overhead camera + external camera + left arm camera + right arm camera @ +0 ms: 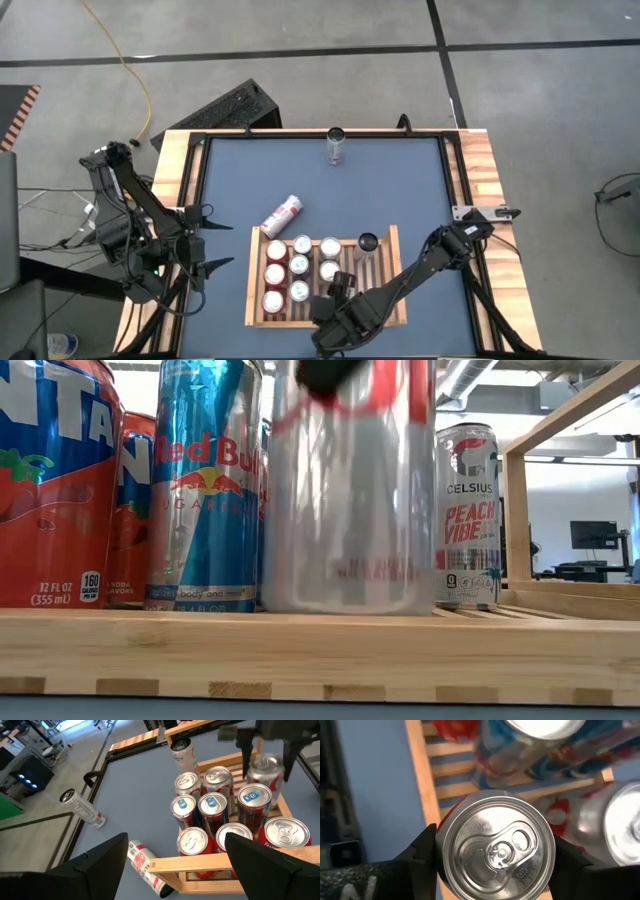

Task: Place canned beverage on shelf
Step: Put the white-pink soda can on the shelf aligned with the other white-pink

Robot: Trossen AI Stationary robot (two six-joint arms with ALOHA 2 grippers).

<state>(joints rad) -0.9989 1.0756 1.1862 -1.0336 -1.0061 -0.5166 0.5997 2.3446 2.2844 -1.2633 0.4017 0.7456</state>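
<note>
Left gripper [208, 240] waits spread and empty beside the shelf [254, 275], near a fallen can [282, 216]. Right gripper [340, 290] pinches a silver can [496, 852] upright over the shelf's front row, close beside standing cans [300, 265]. Risk: a tilted release could topple neighbours or catch the rim.
</note>
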